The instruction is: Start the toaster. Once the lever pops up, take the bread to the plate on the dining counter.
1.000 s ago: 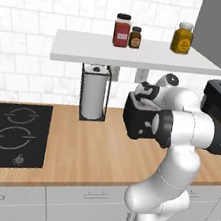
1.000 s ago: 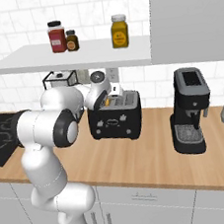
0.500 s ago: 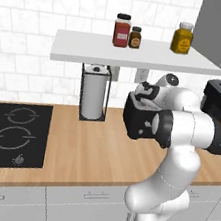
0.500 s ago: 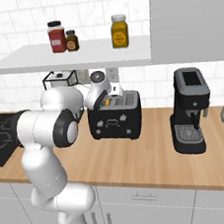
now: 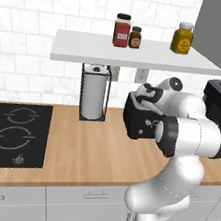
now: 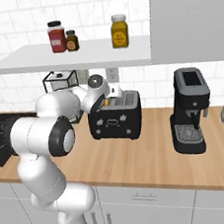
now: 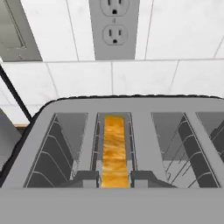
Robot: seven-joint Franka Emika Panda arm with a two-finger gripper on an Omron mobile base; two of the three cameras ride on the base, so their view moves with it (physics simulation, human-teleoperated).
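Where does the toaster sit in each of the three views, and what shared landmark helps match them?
Left base view: toaster right of centre on the worktop, partly behind the arm.
Right base view: toaster at centre, left of the coffee machine.
Hand view: toaster across the lower half, seen from above, bread in a slot.
Shared landmark: the wall outlet behind it.

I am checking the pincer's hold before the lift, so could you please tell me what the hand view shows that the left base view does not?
Hand view alone: the bread, edge up in a slot between the pincer fingertips.
Left base view alone: the paper towel roll, hob and shelf jars.
Both: the toaster and a wall outlet.
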